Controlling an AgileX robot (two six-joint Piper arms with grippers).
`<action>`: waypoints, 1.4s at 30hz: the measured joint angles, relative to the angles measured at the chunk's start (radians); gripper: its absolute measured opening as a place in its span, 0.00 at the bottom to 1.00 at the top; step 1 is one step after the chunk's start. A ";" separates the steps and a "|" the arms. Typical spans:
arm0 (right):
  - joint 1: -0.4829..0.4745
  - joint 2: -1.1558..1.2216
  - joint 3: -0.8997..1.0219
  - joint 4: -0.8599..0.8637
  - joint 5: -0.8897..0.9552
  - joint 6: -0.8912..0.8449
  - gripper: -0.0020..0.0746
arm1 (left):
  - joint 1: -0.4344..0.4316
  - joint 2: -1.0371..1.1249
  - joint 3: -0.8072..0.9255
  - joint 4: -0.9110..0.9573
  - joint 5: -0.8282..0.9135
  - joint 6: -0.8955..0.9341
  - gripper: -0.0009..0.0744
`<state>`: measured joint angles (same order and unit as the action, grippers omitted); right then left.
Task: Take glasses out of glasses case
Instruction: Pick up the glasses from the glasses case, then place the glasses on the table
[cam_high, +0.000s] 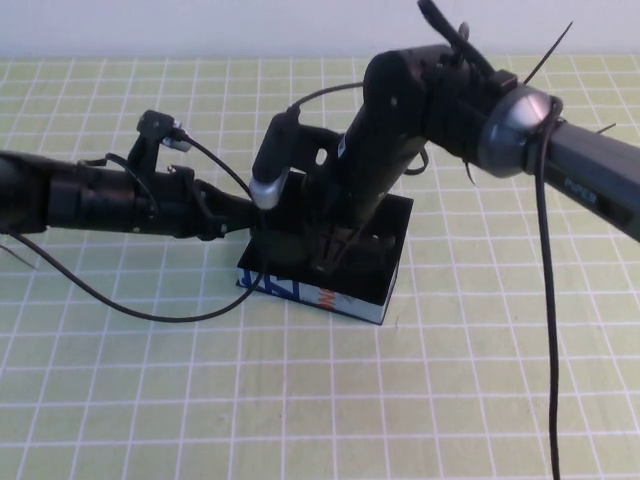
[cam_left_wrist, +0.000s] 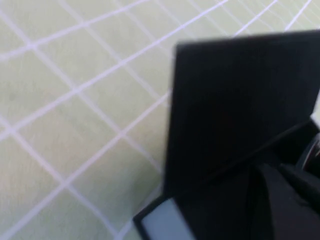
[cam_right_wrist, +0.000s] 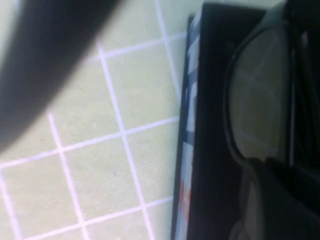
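Note:
The glasses case (cam_high: 318, 290) lies open at the table's middle, its light blue printed side facing me. Its black lid (cam_left_wrist: 240, 100) stands up in the left wrist view, above a light blue corner (cam_left_wrist: 160, 225). My left gripper (cam_high: 248, 222) is at the case's left end, shut, clear of the lid edge. My right gripper (cam_high: 338, 250) reaches down from the right over the open case. The glasses (cam_right_wrist: 260, 95) are held up over the case, one dark lens and black frame showing in the right wrist view, right at the right gripper (cam_right_wrist: 272, 200).
The table is a light green mat (cam_high: 300, 400) with a white grid. Black cables (cam_high: 150, 310) hang from both arms across it. The right arm's cable (cam_high: 548, 330) drops down on the right side.

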<state>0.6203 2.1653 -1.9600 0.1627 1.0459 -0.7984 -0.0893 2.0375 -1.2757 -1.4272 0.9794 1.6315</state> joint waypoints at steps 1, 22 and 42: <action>0.000 -0.012 -0.012 0.000 0.019 0.018 0.06 | 0.000 -0.021 0.000 0.013 0.000 -0.008 0.01; -0.300 -0.366 0.147 -0.081 0.124 0.587 0.05 | 0.000 -0.212 0.000 0.113 -0.029 -0.109 0.01; -0.383 -0.332 0.784 0.254 -0.519 0.682 0.06 | 0.000 -0.212 0.000 0.113 -0.009 -0.173 0.01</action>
<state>0.2372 1.8336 -1.1760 0.4163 0.5273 -0.1161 -0.0893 1.8256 -1.2757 -1.3138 0.9706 1.4584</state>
